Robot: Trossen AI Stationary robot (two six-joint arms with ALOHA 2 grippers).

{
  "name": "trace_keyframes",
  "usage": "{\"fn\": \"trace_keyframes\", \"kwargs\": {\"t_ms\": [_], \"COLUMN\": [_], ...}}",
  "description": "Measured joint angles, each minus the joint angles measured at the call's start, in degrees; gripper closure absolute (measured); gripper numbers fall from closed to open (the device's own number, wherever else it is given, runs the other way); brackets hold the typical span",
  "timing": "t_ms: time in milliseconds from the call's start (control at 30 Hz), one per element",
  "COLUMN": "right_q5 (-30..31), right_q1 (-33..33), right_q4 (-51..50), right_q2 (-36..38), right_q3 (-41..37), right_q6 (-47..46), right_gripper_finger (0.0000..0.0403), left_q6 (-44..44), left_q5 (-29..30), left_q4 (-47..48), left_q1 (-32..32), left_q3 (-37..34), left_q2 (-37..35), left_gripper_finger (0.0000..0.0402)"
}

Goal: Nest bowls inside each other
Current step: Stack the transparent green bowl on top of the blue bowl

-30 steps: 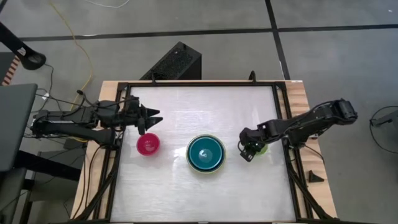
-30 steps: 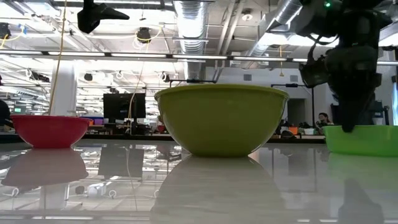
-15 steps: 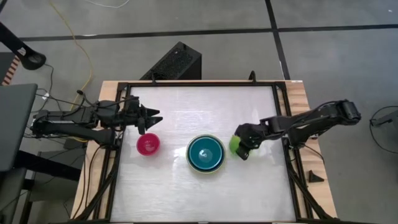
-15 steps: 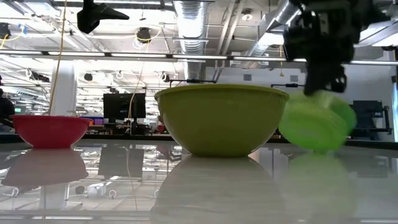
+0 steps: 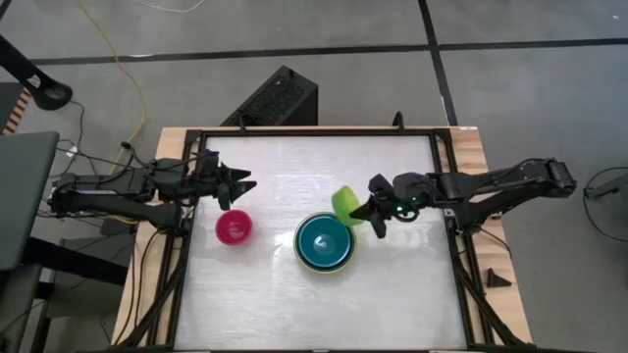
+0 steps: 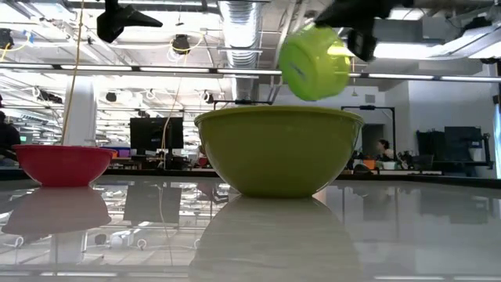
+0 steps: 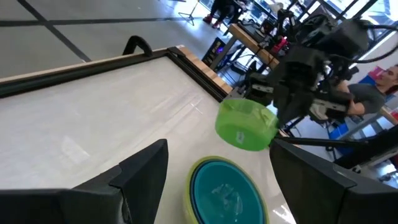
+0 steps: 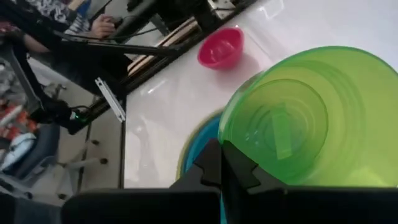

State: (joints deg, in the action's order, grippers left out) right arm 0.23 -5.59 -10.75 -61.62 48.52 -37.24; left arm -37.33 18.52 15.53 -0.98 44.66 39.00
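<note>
My right gripper (image 5: 376, 211) is shut on the small bright green bowl (image 5: 345, 204) and holds it in the air just beyond the far right rim of the stack. The stack is an olive-green bowl (image 6: 278, 149) resting on its base mid-table, with a teal bowl (image 5: 325, 240) nested inside. A magenta-pink bowl (image 5: 234, 227) sits on its base to the left. Above the pink bowl's far side, my left gripper (image 5: 242, 186) stands open with nothing between its fingers. My right gripper pinches the green bowl's rim (image 8: 225, 148), one finger (image 8: 241, 172) inside the bowl and the other outside. The fingers come almost level from the table's right side. The bowl is lifted clear and tipped on its side, its base (image 6: 307, 64) toward the left.
A black frame (image 5: 446, 176) runs round the white table top. A dark box (image 5: 275, 98) stands on the floor beyond the far edge. Bare table lies near the front edge and at the far middle. People sit in the room behind the table.
My right gripper has shut on the green bowl's rim at the table's right. It has risen, tipped from pointing down to nearly level, and gone left toward the stack. The bowl has left the table and turned onto its side, higher than the olive bowl's rim.
</note>
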Motion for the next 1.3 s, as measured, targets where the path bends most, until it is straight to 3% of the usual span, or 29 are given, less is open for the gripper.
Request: {"fn": "trace_keyframes", "kwargs": {"t_ms": [167,300,467,633,1100,1200,1300], "right_q5": [-1.49,-4.8,-4.81,-3.21,-0.02,0.02,0.03], "right_q1": [-1.45,-2.72,-4.95,-7.06,-10.22,-9.68,-9.24], "right_q4": [-2.89,-14.76,-33.21,-37.21,-41.71,-41.56,-40.62], "right_q2": [-7.86,-16.81,-27.53,-35.06,-47.29,-48.83,-49.14], "right_q3": [8.65,19.37,33.73,42.5,46.11,46.11,46.11], "right_q6": [6.9,11.47,17.86,21.63,21.74,19.5,17.84], "right_gripper_finger": [0.0384,0.0384,0.0384,0.0384,0.0384,0.0345,0.0271], "left_q6": [0.03,0.03,-0.35,-0.42,-0.87,-0.89,-1.01], "left_q5": [0.89,0.97,0.96,0.96,1.25,1.27,1.27], "left_q4": [0.02,0.02,0.02,0.02,0.07,0.05,0.04], "left_q1": [-0.02,0.0,0.01,-0.01,0.01,0.0,0.01], "left_q3": [-0.02,0.0,0.0,0.0,-0.02,0.0,0.0], "left_q2": [0.0,0.0,0.0,0.0,0.02,0.02,0.02], "left_gripper_finger": [0.0132,0.0132,0.0132,0.0132,0.0132,0.0132,0.0132]}}
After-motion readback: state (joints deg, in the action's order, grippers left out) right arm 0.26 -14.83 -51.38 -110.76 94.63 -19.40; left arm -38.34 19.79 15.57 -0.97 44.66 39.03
